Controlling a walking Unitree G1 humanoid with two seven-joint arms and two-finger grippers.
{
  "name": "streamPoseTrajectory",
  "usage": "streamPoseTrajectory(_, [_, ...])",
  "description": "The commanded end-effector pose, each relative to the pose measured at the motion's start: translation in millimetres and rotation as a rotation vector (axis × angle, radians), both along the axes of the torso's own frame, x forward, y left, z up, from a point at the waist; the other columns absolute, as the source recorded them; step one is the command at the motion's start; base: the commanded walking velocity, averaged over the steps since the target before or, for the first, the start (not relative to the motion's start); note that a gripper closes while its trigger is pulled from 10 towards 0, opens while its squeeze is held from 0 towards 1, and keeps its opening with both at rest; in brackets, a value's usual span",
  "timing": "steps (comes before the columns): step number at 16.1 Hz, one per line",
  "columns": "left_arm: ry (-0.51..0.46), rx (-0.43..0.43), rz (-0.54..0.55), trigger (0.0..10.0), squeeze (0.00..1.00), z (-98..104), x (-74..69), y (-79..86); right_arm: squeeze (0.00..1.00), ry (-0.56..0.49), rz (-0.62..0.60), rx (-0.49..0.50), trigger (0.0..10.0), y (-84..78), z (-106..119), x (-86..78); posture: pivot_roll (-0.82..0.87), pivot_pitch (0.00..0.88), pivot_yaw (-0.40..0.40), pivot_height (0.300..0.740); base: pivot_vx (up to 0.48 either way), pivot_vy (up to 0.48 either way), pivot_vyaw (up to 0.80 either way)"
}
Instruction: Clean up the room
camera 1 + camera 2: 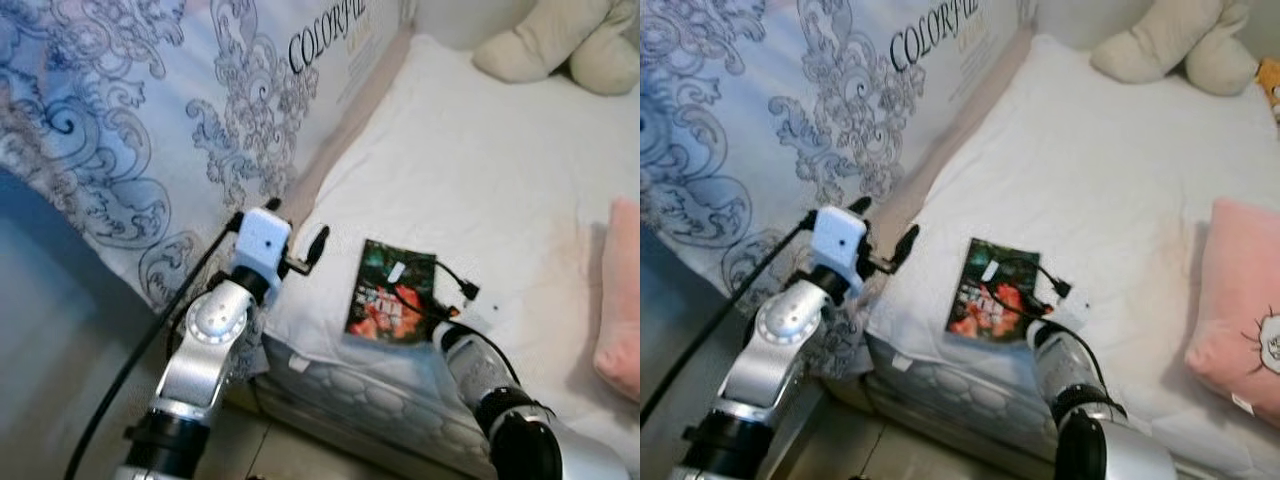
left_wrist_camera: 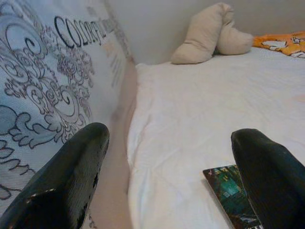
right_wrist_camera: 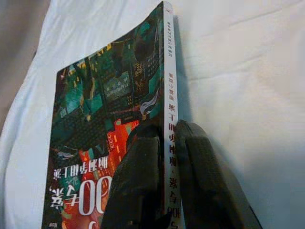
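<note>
The book (image 3: 119, 129) is a light, bendy paperback on the bed (image 1: 480, 180); right claw (image 3: 172, 143) pinches its raised spine edge; left claw (image 1: 297, 232), at nine o'clock, gapes empty.

We are in a bedroom. Before us lies a white-sheeted bed (image 1: 470, 180) with a pink pillow (image 1: 1240, 310). A beige plush toy (image 1: 560, 40) rests on it.

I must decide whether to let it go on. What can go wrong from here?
1. The right gripper pinches the book only at its spine edge, so the book may slip or droop when lifted.
2. The book lies near the bed edge and could fall to the floor.
</note>
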State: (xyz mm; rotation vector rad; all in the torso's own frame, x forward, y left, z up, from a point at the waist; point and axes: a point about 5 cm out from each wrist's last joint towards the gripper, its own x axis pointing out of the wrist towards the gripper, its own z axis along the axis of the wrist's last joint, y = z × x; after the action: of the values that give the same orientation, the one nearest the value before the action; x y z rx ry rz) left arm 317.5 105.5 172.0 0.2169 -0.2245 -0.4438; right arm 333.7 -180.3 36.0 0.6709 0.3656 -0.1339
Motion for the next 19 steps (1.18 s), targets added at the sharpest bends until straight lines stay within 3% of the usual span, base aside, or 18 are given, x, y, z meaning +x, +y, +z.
streamPoseTrajectory(1, [-0.017, 0.003, 0.001, 10.0, 0.00, 4.9, -1.3, 0.9, 0.00, 0.041, -0.027, -0.089, 0.0, -12.9, -6.0, -6.5, 0.33, 0.189, 0.006, 0.740, 0.000, 0.000, 0.00])
streamPoseTrajectory(4, [-0.012, 0.005, 0.002, 10.0, 0.00, 2.3, -1.3, 2.1, 0.00, -0.006, -0.090, -0.170, 0.0, -28.9, 8.6, 1.1, 0.30, 0.191, 0.007, 0.740, 0.000, 0.000, 0.00])
streamPoseTrajectory(6, [-0.011, 0.002, -0.006, 10.0, 0.00, 2.0, -2.1, -0.2, 0.00, -0.040, -0.079, -0.176, 0.0, -22.8, 18.3, 9.3, 0.30, 0.192, 0.007, 0.740, 0.000, 0.000, 0.00])
streamPoseTrajectory(8, [0.013, -0.022, -0.082, 10.0, 0.00, 1.3, -8.6, -8.4, 0.00, -0.039, -0.080, -0.205, 0.0, -18.8, 23.3, 13.8, 0.32, 0.198, 0.002, 0.740, 0.000, 0.000, 0.00])
streamPoseTrajectory(10, [0.148, -0.059, -0.287, 10.0, 0.00, -7.0, -27.7, -27.5, 0.00, -0.059, -0.096, -0.199, 0.0, -16.8, 31.7, 19.9, 0.32, 0.208, 0.000, 0.740, 0.000, 0.000, 0.00])
streamPoseTrajectory(12, [0.218, -0.066, -0.476, 10.0, 0.00, -4.8, -59.6, -43.0, 0.00, -0.095, -0.116, -0.206, 0.0, -15.2, 44.9, 28.2, 0.34, 0.252, 0.011, 0.740, 0.000, 0.000, 0.00])
streamPoseTrajectory(14, [0.241, -0.038, -0.535, 10.0, 0.00, -4.1, -79.8, -45.1, 0.00, -0.102, -0.172, -0.194, 0.0, -20.0, 50.6, 30.7, 0.36, 0.291, 0.024, 0.740, 0.000, 0.000, 0.00])
streamPoseTrajectory(19, [0.305, -0.019, -0.536, 10.0, 0.00, -0.4, -98.1, -34.9, 0.00, -0.076, -0.192, -0.213, 0.0, -20.2, 47.8, 29.1, 0.39, 0.362, 0.044, 0.740, 0.000, 0.000, 0.00])
